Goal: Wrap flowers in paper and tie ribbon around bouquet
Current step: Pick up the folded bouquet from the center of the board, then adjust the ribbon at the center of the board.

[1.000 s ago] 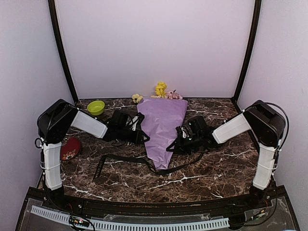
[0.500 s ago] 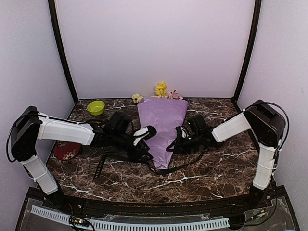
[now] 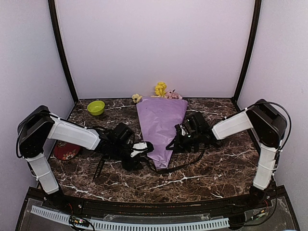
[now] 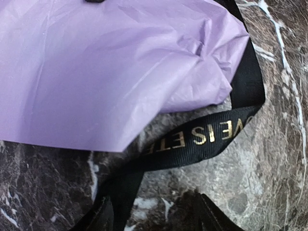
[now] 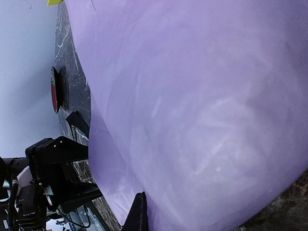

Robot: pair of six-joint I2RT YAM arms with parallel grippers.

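Lilac bouquet (image 3: 161, 127) tip overlaps ribbon (image 4: 202, 137) | left claw (image 4: 154, 204) spread, straddling ribbon

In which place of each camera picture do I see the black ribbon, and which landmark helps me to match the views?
Top external: the ribbon lies near the front, curving under the narrow tip of the lilac paper.
Left wrist: lower centre, with gold lettering, looping around the paper's tip.
Right wrist: perhaps the short dark strip at the left; uncertain.
Shared landmark: the lilac paper.
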